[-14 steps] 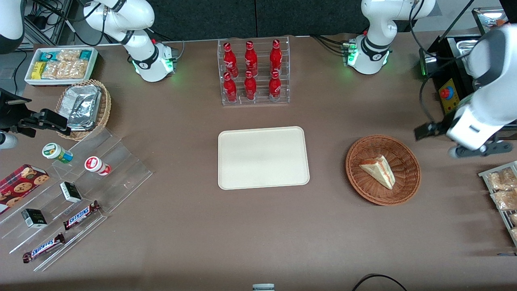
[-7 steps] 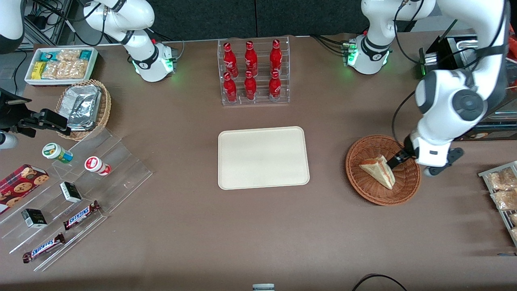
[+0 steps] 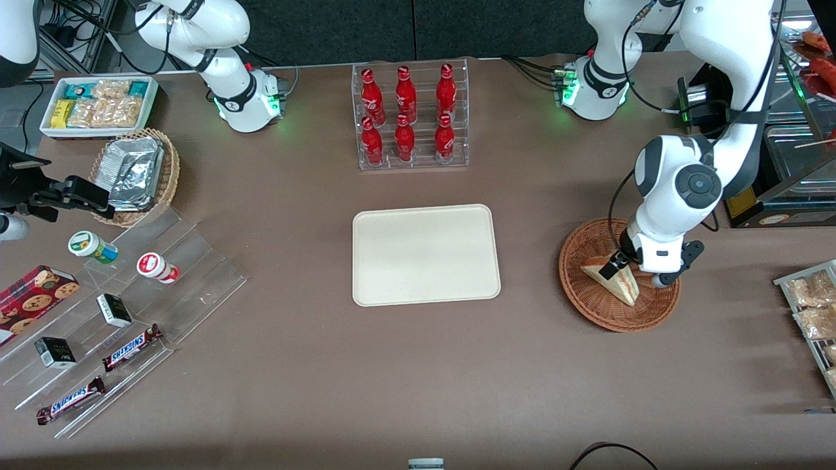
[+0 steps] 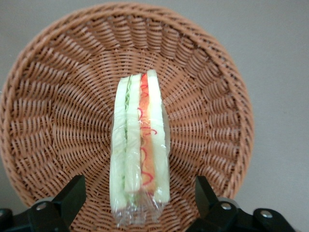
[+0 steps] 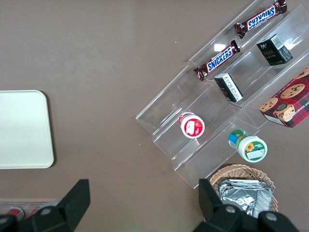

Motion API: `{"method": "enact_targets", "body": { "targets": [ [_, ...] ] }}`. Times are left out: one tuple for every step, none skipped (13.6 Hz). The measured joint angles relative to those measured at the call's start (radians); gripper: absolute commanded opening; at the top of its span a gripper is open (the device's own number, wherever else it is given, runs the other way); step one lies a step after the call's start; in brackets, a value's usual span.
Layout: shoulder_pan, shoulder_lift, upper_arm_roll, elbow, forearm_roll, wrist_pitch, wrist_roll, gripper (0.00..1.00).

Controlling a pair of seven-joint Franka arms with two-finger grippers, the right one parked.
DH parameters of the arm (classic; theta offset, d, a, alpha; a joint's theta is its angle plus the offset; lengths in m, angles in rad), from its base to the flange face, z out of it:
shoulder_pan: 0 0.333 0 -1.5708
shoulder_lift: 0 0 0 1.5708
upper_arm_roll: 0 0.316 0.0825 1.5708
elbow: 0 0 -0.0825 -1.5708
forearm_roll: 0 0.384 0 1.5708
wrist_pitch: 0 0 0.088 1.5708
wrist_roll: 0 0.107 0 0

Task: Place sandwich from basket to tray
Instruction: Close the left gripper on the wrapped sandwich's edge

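Observation:
The sandwich point(image 3: 625, 286), a wrapped wedge of pale bread with a red and yellowish filling stripe point(image 4: 140, 140), lies in the round reddish-brown wicker basket point(image 3: 607, 320) toward the working arm's end of the table. My gripper point(image 3: 619, 269) hangs low over the basket, directly above the sandwich. It is open: its two black fingers point(image 4: 72, 195) stand apart on either side of the wedge's wrapped end, not touching it, with the gripper point(image 4: 139, 187) centred on that end. The cream tray point(image 3: 424, 254) lies flat at the table's middle, beside the basket, with nothing on it.
A clear rack of red bottles point(image 3: 408, 117) stands farther from the front camera than the tray. A rack of snack packets point(image 3: 810, 307) and a black box point(image 3: 725, 153) sit near the basket. A clear stepped display point(image 3: 124, 307) and a tan basket of foil packets point(image 3: 137, 171) lie toward the parked arm's end.
My arm has swung in from the table's edge to over the basket, and the gripper has come down over the sandwich. The sandwich and basket have not moved.

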Motion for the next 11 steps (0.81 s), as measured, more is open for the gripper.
{"method": "enact_targets", "body": {
  "targets": [
    [0.0, 0.017, 0.0, -0.004, 0.0, 0.024, -0.001, 0.58],
    [0.0, 0.032, 0.0, -0.006, 0.0, 0.045, -0.002, 0.09],
    [0.0, 0.044, 0.001, -0.006, 0.0, 0.056, -0.002, 0.0],
    [0.0, 0.051, 0.001, -0.006, 0.0, 0.062, -0.002, 0.0],
    [0.0, 0.054, 0.002, -0.006, 0.0, 0.064, -0.002, 0.0],
    [0.001, 0.053, 0.003, -0.005, 0.0, 0.065, -0.002, 0.0],
    [0.001, 0.052, 0.003, -0.002, 0.0, 0.064, -0.002, 0.0],
    [0.001, 0.05, 0.004, 0.001, 0.0, 0.064, -0.002, 0.0],
    [0.001, 0.045, 0.004, 0.008, 0.0, 0.054, -0.002, 0.0],
    [0.001, 0.033, 0.004, 0.025, 0.005, 0.011, 0.0, 0.0],
    [-0.001, 0.015, 0.002, 0.055, 0.018, -0.064, 0.004, 0.0]
  ]
}}
